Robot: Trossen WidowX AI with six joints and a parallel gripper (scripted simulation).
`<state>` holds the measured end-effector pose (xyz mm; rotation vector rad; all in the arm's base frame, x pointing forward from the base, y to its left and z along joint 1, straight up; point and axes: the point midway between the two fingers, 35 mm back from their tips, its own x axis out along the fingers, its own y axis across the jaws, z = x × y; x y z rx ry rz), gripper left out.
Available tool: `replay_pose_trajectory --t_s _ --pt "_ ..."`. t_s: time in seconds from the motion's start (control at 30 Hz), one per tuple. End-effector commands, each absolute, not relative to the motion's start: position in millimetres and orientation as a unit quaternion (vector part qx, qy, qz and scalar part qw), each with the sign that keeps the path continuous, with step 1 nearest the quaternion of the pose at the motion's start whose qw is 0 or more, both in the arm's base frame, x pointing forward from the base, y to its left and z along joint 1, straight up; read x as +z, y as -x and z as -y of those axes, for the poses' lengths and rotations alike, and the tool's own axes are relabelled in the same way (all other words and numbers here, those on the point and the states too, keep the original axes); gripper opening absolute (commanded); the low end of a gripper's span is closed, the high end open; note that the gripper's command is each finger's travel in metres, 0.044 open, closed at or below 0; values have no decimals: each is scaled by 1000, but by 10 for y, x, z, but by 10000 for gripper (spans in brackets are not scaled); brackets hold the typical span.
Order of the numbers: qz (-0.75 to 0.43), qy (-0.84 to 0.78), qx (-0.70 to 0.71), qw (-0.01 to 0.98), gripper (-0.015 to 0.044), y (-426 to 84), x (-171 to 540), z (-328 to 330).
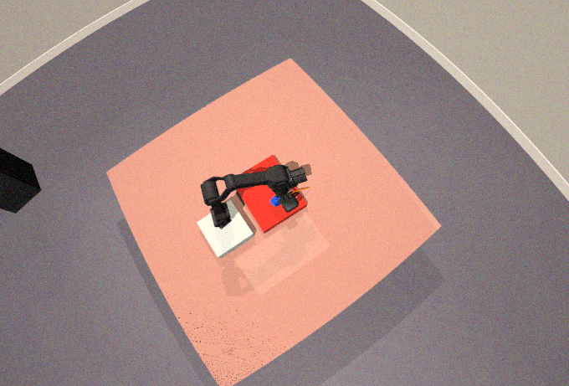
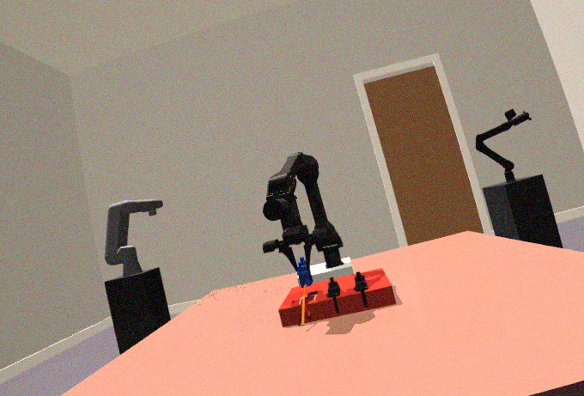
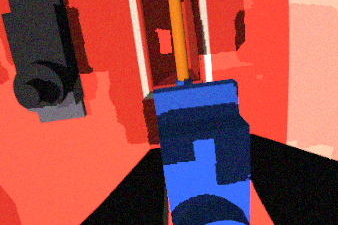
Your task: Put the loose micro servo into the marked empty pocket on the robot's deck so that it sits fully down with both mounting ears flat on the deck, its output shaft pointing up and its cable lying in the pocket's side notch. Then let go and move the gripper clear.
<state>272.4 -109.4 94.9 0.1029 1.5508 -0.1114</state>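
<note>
My gripper (image 2: 303, 271) (image 3: 202, 152) is shut on the blue micro servo (image 1: 275, 200) (image 2: 304, 277) (image 3: 205, 121), above the red deck (image 1: 264, 222) (image 2: 377, 298) (image 3: 100, 171). The servo is roughly upright, with its round output boss on top. The pocket's white outline (image 2: 314, 296) (image 3: 138, 41) lies just beyond the servo's cable end in the wrist view, its near edge partly hidden by the servo. The orange cable (image 1: 302, 189) (image 2: 303, 304) (image 3: 178, 31) passes over the pocket and hangs past the deck's front edge in the exterior view. The servo is not in the pocket.
Two black servos (image 2: 333, 288) (image 2: 361, 282) stand seated in the deck beside the pocket; one black servo (image 3: 40, 46) shows at the wrist view's left. The white base block (image 1: 225, 237) is behind the deck. Other arms stand on black pedestals (image 2: 139, 311) (image 2: 530, 212) beyond the table.
</note>
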Motion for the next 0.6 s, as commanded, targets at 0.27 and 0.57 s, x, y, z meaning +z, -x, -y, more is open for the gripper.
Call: replay_pose_trajectory --t_s 0.27,0.57 --pt "-695 -48 -51 715 0 -3190 986 1152" --pt "-695 -48 -51 715 0 -3221 922 1156"
